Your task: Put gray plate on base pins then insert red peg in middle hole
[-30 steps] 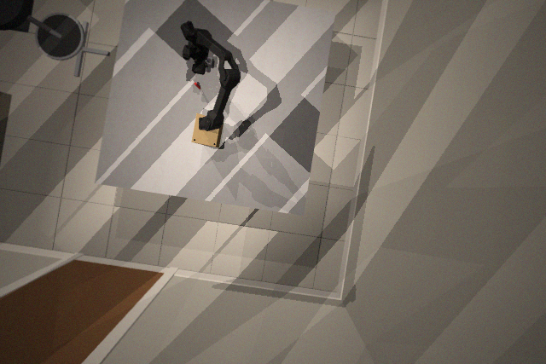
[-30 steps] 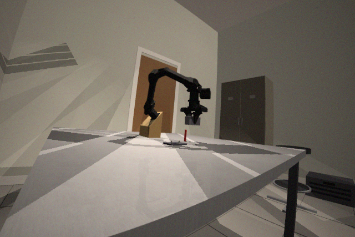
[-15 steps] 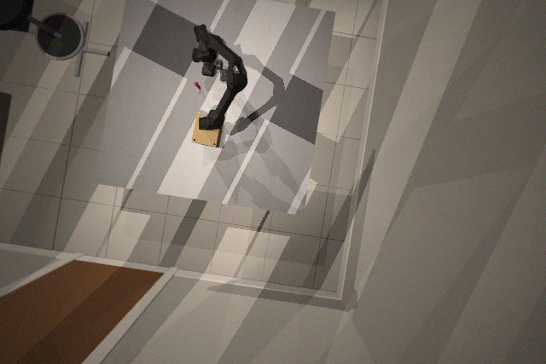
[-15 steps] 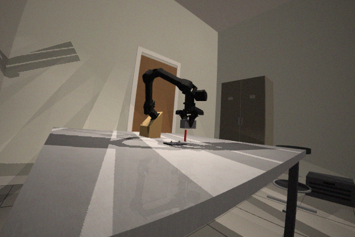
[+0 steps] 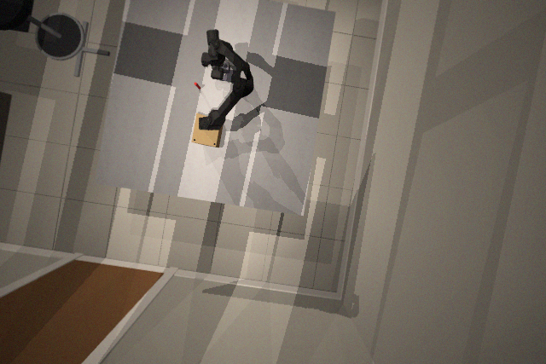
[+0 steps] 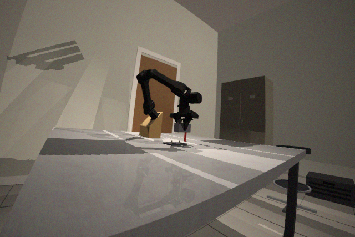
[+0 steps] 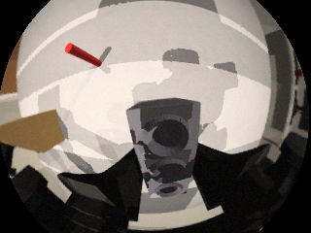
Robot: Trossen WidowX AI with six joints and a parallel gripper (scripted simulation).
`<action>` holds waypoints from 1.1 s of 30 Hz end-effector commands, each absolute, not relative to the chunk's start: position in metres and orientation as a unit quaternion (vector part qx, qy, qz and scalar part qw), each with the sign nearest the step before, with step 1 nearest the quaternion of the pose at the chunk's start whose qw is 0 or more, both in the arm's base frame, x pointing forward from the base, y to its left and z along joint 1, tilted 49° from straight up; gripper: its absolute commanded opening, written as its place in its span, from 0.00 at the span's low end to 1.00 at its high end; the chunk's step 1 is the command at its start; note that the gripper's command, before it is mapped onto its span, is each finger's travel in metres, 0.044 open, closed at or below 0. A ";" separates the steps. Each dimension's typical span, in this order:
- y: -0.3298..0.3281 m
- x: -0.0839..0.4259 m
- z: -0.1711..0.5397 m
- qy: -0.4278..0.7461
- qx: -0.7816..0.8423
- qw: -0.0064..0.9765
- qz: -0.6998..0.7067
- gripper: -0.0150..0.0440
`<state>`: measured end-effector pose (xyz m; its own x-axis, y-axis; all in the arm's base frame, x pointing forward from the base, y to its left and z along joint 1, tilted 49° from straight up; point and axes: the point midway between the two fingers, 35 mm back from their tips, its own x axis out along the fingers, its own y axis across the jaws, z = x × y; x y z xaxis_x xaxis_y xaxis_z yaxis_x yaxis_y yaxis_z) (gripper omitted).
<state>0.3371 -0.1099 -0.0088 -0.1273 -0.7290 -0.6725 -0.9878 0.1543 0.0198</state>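
Observation:
My gripper [image 6: 182, 125] [image 7: 162, 142] is shut on the gray plate [image 6: 177, 127] [image 7: 190, 112], whose holes show in the wrist view. It holds the plate in the air, above the height of the base. The dark base [image 6: 166, 143] lies low on the table in the exterior view, with two short pins standing up. The base is hidden by the arm in the top view and is not seen in the wrist view. The red peg [image 5: 197, 85] [image 6: 185, 137] [image 7: 84, 54] stands upright on the table, apart from the gripper. Whether the holes line up with the pins cannot be told.
A tan wedge-shaped block [image 5: 205, 136] [image 6: 155, 130] [image 7: 34, 131] stands under the arm's mount. The table [image 5: 132, 130] [image 6: 86, 185] carries strong stripes of light and shadow. A round stool [image 5: 60, 37] [image 6: 292, 185] stands beside the table.

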 end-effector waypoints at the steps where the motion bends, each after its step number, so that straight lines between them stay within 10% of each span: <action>1: -0.122 0.332 -0.003 0.710 -0.607 0.262 0.242 0.25; 33: -0.146 0.321 0.007 0.712 -0.609 0.252 0.244 0.25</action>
